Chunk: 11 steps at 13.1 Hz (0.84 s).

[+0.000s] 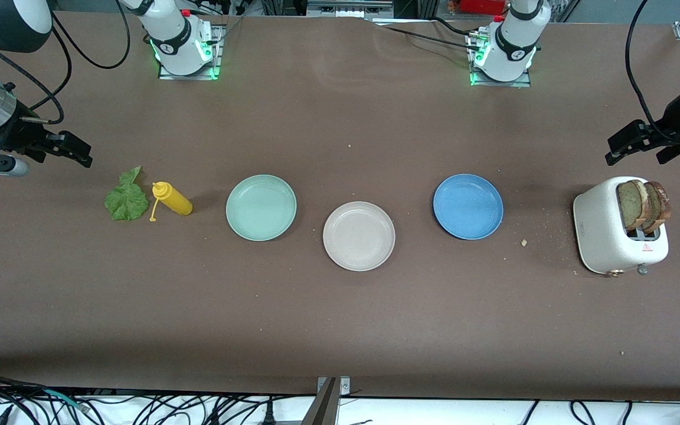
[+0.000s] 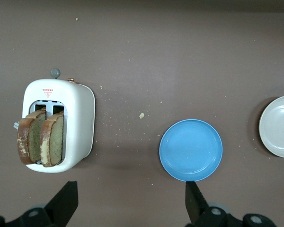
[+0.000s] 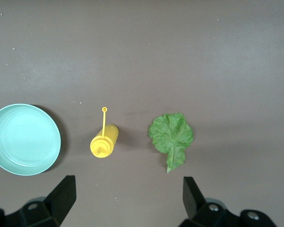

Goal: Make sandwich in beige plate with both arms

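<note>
Centrally on the brown table (image 1: pixel 340 330) sits the beige plate (image 1: pixel 359 236), bare, a little nearer the front camera than the two plates flanking it. Toward the right arm's end lies the mint-green plate (image 1: pixel 261 207); toward the left arm's end lies the blue plate (image 1: pixel 468 206). Neither holds anything.

Nothing of the sandwich is assembled yet. Its two bread slices (image 1: pixel 644 205) stand upright side by side in the slots of a white toaster (image 1: pixel 611 236), which sits near the left arm's end of the table, well apart from the beige plate, with crumbs scattered on the table around it. The lettuce leaf (image 1: pixel 126 199) lies flat on the table near the right arm's end, just beside a yellow squeeze bottle (image 1: pixel 173 199) standing upright, its cap hanging loose on a thin strap. The bottle stands between the leaf and the mint-green plate.

Up in the air, the left gripper (image 1: pixel 632 144) hangs over the table by the toaster, its fingers (image 2: pixel 66 201) spread wide and holding nothing; its wrist view looks down on the toaster, the blue plate and an edge of the beige plate. The right gripper (image 1: pixel 71 150) hangs over the table by the lettuce leaf, its fingers (image 3: pixel 64 194) likewise spread wide and empty, with the leaf, the bottle and the mint-green plate below it.
</note>
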{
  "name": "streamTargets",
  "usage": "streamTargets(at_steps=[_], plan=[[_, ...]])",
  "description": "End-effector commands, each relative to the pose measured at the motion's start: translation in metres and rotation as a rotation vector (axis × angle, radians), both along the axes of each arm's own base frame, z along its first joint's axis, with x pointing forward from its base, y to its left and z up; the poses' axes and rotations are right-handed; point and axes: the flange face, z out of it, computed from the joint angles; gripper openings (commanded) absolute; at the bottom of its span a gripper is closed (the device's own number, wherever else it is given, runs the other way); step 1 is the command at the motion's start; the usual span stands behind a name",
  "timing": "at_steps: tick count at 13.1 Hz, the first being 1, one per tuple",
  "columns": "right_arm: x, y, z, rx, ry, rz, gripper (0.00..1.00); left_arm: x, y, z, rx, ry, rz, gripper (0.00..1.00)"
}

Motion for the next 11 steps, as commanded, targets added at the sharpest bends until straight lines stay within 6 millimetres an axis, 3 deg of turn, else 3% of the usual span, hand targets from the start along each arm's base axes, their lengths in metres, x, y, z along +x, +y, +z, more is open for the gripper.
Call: streamTargets(at_steps=[1,11], plan=[[-0.0006,-0.0006,0.0059,-0.006,-0.004,-0.001,1.0,0.0062,0.0003,0.0033,-0.013,-0.009,-0.009,1.0],[-0.0023,-0.0043,0.0037,0.002,0.002,-0.014,1.0,0.0074,0.0002,-0.0001,-0.013,-0.003,-0.009,1.0]])
